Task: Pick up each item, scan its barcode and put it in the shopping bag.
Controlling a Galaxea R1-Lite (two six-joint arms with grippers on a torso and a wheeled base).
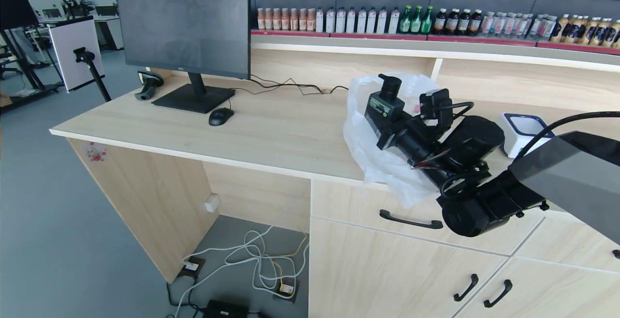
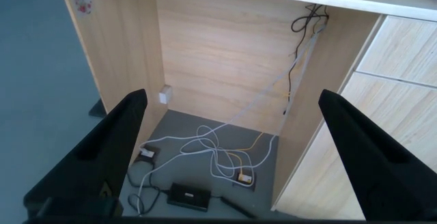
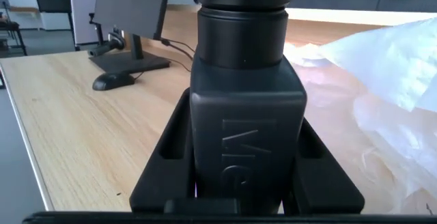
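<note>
My right gripper (image 1: 387, 117) is shut on a black bottle (image 1: 386, 100) with a round black cap and a green label, and holds it over the translucent white shopping bag (image 1: 373, 158). In the right wrist view the black bottle (image 3: 246, 115) stands upright between the fingers (image 3: 167, 162), with the shopping bag (image 3: 389, 80) beside it. My left gripper (image 2: 232, 162) hangs open with nothing in it, low beside the counter (image 1: 271, 129) and facing the floor in the kneehole.
A white barcode scanner (image 1: 524, 133) stands on the counter beyond the bag. At the far left are a monitor (image 1: 184, 22), a mouse (image 1: 221, 116) and a handheld scanner (image 1: 147, 85). Cables (image 2: 218, 156) lie on the floor under the counter. Shelves of bottles (image 1: 436, 20) run behind.
</note>
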